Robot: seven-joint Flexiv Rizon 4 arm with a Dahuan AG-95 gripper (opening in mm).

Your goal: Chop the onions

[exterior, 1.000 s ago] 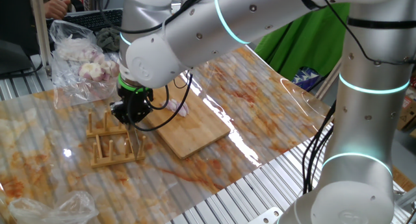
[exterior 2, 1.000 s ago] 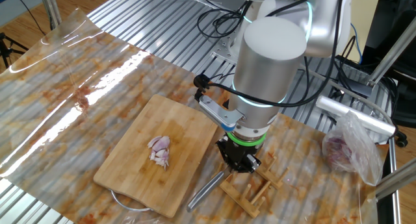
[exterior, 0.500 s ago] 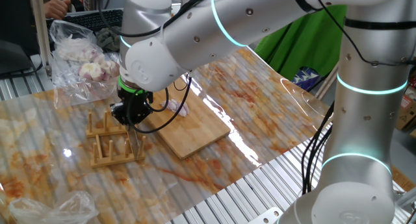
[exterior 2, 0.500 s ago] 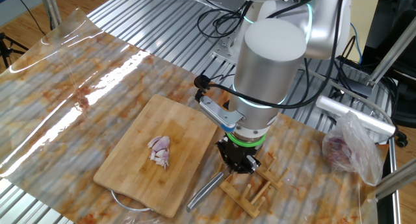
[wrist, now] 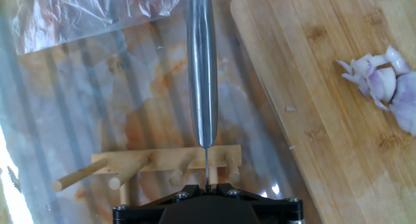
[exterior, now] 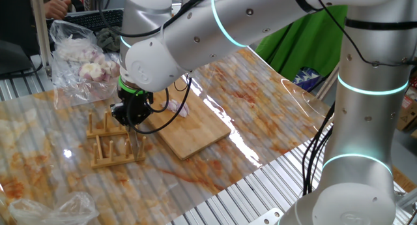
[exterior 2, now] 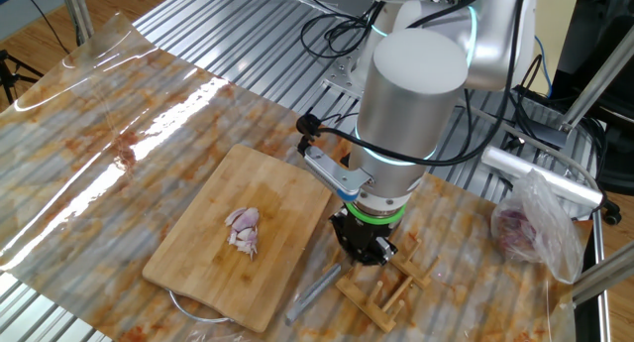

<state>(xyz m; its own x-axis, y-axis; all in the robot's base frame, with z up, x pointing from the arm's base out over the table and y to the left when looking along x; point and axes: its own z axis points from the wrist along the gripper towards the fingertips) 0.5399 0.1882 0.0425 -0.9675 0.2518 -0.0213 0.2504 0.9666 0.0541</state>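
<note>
Nothing has shifted: the gripper (exterior 2: 365, 255) stays clamped on the knife (wrist: 202, 74) at the rack (wrist: 162, 160), lower centre. The onions (exterior 2: 243, 230) lie in pieces mid-board (exterior 2: 267, 183).

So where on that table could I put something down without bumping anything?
The wooden board is mostly bare left of the onions, and the plastic sheet beyond it is open. It is crowded around the gripper, the knife, the wooden rack and the bag.
</note>
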